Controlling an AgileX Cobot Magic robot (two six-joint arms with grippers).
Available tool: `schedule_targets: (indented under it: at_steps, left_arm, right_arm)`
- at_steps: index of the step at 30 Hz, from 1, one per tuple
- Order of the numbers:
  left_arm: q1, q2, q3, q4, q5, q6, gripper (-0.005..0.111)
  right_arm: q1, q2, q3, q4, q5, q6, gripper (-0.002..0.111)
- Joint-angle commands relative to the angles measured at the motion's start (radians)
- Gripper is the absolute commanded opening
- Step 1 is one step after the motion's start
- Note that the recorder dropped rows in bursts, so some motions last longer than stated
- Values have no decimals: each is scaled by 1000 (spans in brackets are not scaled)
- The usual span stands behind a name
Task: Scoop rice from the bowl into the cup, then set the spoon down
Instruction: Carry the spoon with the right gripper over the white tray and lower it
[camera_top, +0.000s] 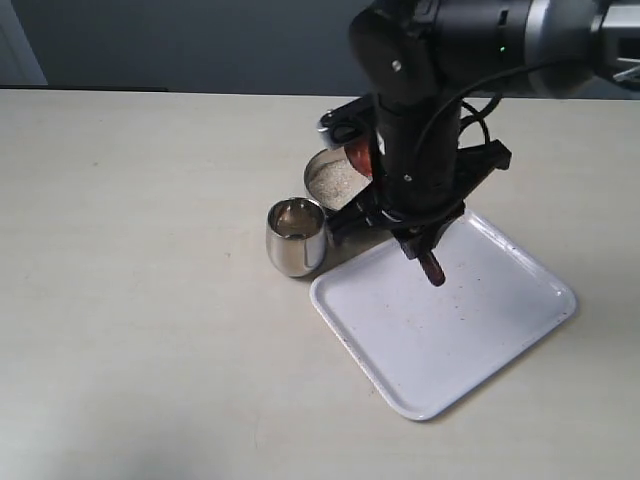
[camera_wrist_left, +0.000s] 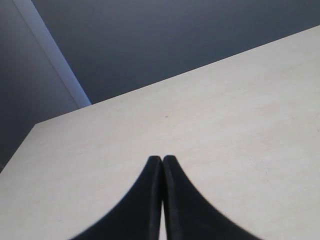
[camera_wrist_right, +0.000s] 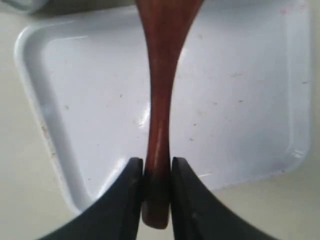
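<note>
Spoon (camera_wrist_right: 159, 100) sits clamped in the right claw (camera_wrist_right: 157, 162) over the tray (camera_wrist_right: 240, 100), plain only wrist-side; left claw (camera_wrist_left: 162, 159) pressed together.

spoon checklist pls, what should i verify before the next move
1. Grip: right pincer is clamped on the spoon near the handle's end: ok.
2. Spoon load: its oval end is mostly hidden behind the arm in the exterior view: cannot tell.
3. Supply: rice shows in the bowl: ok.
4. Target: cup stands upright beside the bowl, mouth open: ok.
5. Cup fill: the inside shows only reflections: cannot tell.
6. Other arm: left pincer is shut, holds nothing and sees only bare table: ok.
</note>
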Motion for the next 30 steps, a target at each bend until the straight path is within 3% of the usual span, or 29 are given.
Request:
schedule_targets:
  at_steps: [1, 12, 18, 30]
  left_arm:
    - [-7, -5, -2, -2, -9, -7, 1]
    - [-7, -5, -2, -2, -9, -7, 1]
    - [-7, -5, -2, -2, -9, -7, 1]
    - [-7, -5, -2, -7, -9, -7, 1]
  right_arm:
    - [-98, -8, 6, 114, 4, -117, -1]
    - [-197, -6, 117, 152, 4, -152, -1]
    - [-207, 26, 223, 195, 4, -172, -1]
    - [-209, 144, 234, 196, -80, -195, -1]
